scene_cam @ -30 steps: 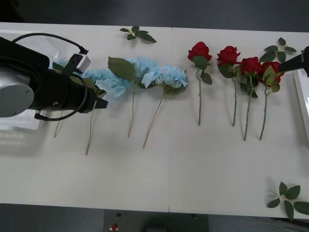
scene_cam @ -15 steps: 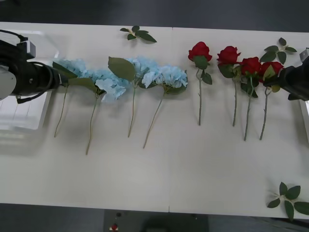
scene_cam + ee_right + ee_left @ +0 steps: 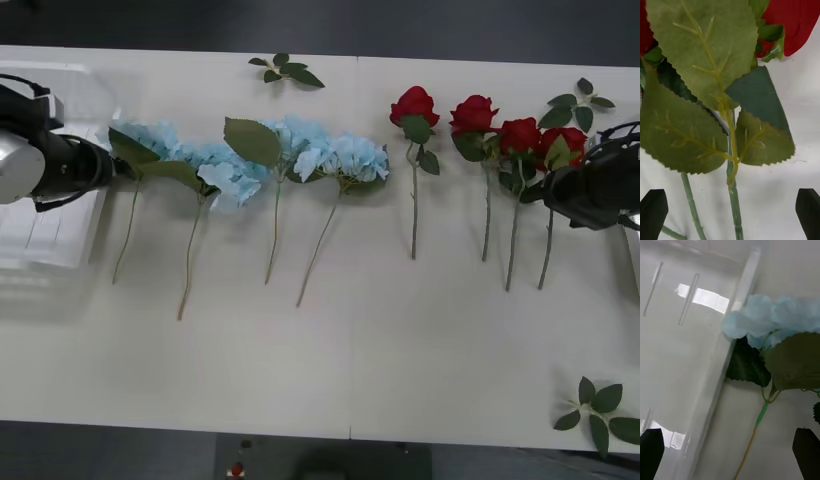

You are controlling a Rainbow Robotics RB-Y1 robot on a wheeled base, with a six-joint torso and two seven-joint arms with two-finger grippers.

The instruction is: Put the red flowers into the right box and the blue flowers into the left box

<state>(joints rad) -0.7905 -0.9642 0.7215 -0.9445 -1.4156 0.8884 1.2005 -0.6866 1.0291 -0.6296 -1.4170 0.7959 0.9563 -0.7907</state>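
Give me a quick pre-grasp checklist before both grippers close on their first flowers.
1. Right gripper open: ok, black fingertips spread at both corners.
2. Rose stem between the right fingers: ok, though a second stem lies beside it.
3. Left gripper open: ok.
4. Blue flower stem between the left fingers: ok, roughly centred, beside the left box.
5. Flowers already boxed: not ok, all four red flowers and the blue flowers lie on the table.
6. Right box free for a drop: cannot tell.
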